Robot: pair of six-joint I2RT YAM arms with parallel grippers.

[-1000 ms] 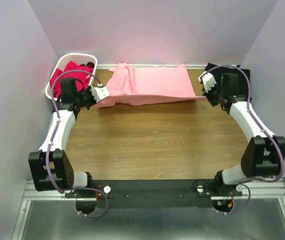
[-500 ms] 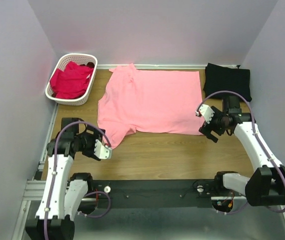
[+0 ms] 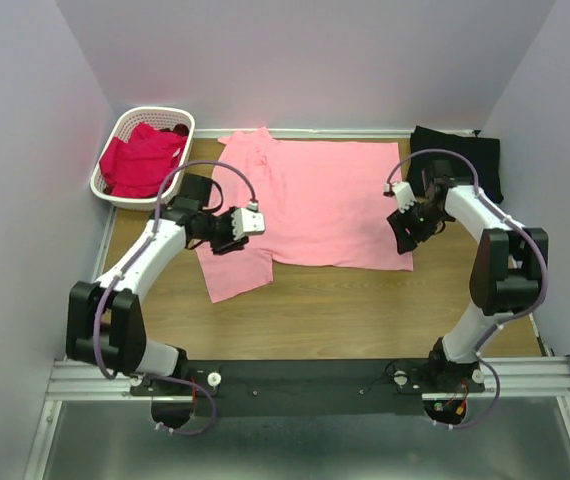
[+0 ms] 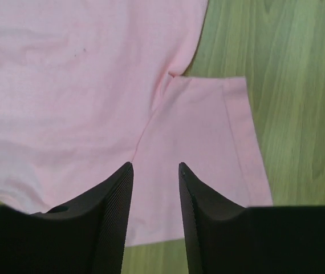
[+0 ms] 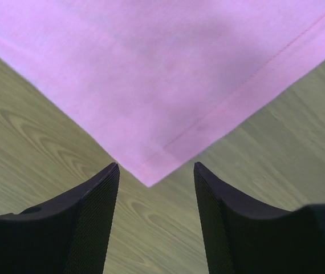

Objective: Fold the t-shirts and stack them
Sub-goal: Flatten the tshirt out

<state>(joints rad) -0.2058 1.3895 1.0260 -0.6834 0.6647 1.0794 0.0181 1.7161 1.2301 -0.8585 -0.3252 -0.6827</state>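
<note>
A light salmon-pink t-shirt (image 3: 315,200) lies spread flat on the wooden table (image 3: 345,310). My left gripper (image 3: 248,228) hovers over its left sleeve (image 4: 208,131), open, with pink cloth (image 4: 65,85) showing in the gap between its fingers (image 4: 155,168). My right gripper (image 3: 406,232) is open above the shirt's near right hem corner (image 5: 151,180), which lies just ahead of the gap (image 5: 157,168). A folded black t-shirt (image 3: 460,160) lies at the back right. Deep magenta-red t-shirts (image 3: 143,160) are piled in the basket.
A white slotted basket (image 3: 180,118) stands at the back left corner. Walls close in the table on three sides. Bare wood runs between the pink shirt and the arms' bases along the near edge.
Both grippers let go of the pink shirt, which went from hanging at the back to lying flat. Both arms drew back, then moved in over the sleeve and the hem corner.
</note>
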